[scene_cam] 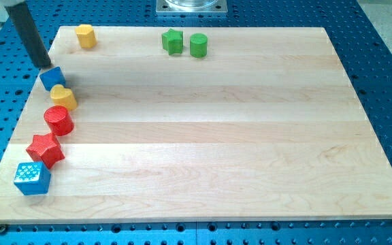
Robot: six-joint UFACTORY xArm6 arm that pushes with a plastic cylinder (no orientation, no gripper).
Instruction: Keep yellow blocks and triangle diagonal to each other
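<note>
My tip (45, 66) is at the view's upper left, touching the top of a blue triangle block (52, 77). A yellow heart-shaped block (64, 97) sits right below the blue one, touching it. A yellow hexagon block (85, 35) lies near the top edge, up and to the right of my tip, apart from it.
A red cylinder (58, 120), a red star (45, 150) and a blue cube (32, 178) run down the wooden board's left edge (9, 150). A green star (173, 41) and a green cylinder (198, 45) sit side by side at the top middle.
</note>
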